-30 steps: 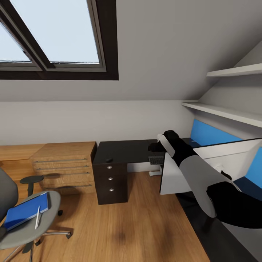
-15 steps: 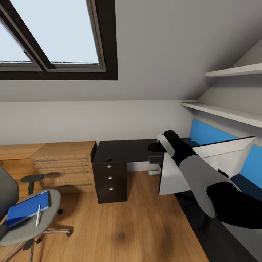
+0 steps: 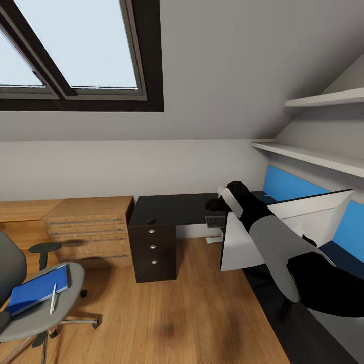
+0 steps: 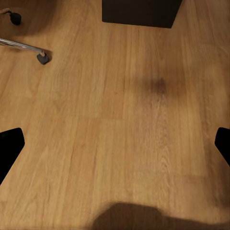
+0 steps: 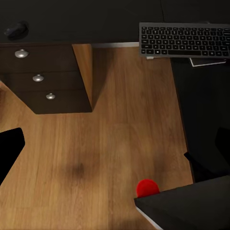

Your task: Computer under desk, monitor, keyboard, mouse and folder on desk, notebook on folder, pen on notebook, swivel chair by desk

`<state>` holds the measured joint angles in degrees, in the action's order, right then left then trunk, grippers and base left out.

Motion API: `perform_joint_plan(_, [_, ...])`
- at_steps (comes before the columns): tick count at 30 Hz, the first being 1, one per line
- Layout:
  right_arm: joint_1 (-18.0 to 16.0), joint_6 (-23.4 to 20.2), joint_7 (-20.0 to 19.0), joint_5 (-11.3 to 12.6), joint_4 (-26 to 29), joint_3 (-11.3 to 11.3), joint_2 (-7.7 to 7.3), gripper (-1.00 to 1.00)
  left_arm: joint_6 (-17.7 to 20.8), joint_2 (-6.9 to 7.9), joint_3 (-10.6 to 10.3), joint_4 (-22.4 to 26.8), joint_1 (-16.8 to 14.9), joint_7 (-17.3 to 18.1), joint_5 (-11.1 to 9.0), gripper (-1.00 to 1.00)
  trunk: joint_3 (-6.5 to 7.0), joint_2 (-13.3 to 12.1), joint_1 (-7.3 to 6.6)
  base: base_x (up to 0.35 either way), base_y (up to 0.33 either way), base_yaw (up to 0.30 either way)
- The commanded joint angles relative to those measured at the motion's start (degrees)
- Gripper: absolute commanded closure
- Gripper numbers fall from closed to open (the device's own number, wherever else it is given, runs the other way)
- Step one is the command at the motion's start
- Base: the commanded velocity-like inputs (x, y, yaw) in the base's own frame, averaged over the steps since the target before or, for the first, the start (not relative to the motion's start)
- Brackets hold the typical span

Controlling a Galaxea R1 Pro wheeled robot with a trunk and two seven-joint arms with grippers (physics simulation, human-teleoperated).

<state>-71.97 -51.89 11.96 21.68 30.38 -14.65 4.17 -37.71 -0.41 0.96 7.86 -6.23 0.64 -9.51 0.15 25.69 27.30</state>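
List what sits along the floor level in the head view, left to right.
Swivel chair holding the blue folder and pen → wooden dresser → black desk with the mouse → keyboard → monitor → right arm.

An attic bedroom at home: a skylight (image 3: pixel 76 50) in the sloping ceiling, wooden floor (image 3: pixel 192 313), wall shelves (image 3: pixel 313 156), a dark desk (image 3: pixel 172 210) with drawers, and a swivel chair (image 3: pixel 30 303).

No readable text, labels or numbers anywhere I look. Keyboard (image 5: pixel 184 40) at my one o'clock carries key legends, but they are too small to make out.
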Motion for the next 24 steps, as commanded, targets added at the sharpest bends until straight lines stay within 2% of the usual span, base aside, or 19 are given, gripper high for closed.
perform_joint_plan(1, [-0.01, -0.14, 0.52, 0.55, 0.03, -0.29, -0.04, -1.0, -0.16, -0.02, 0.07, -0.02, -0.01, 0.07, -0.16, -1.0, -0.03, 0.03, 0.02, 0.0, 0.0, 0.0])
perform_joint_plan(9, [-0.01, -0.14, 0.52, 0.55, 0.03, -0.29, -0.04, -1.0, -0.19, -0.03, 0.03, 0.03, -0.01, 0.11, -0.15, -1.0, -0.03, 0.03, 0.02, 0.0, 0.0, 0.0])
perform_joint_plan(16, [-0.01, -0.14, 0.52, 0.55, 0.03, -0.29, -0.04, -1.0, -1.78, -0.11, 0.01, 0.03, -0.01, 0.07, -0.08, -1.0, -0.03, 0.03, 0.02, -0.009, 0.0, 0.0])
perform_joint_plan(24, [-0.01, -0.14, 0.52, 0.55, 0.03, -0.29, -0.04, -1.0, -2.25, -0.12, -0.01, 0.03, -0.01, 0.07, -0.08, -1.0, -0.03, 0.03, 0.02, -0.126, -0.041, 0.0])
